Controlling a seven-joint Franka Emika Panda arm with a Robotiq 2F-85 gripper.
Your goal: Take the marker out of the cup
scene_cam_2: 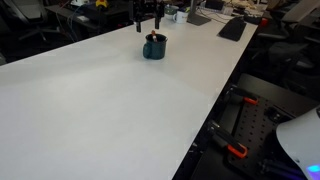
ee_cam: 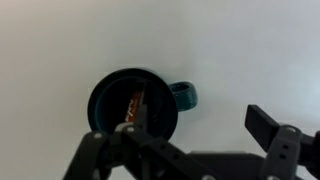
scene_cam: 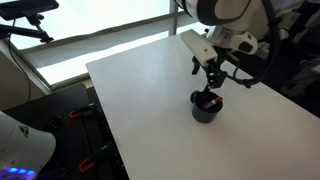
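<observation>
While the gripper [scene_cam: 210, 82] hangs just above the cup [scene_cam: 207, 110], its jaws stand spread and hold nothing. Directly below it the marker [ee_cam: 135, 104] leans inside the cup, its red part showing at the mouth, which offers an end to pinch. In the wrist view one finger sits over the cup's mouth near the marker, while the other finger [ee_cam: 262, 122] lies out past the handle [ee_cam: 186, 97], over bare table [ee_cam: 60, 40]. The wide spread probably serves to clear the rim on descent.
</observation>
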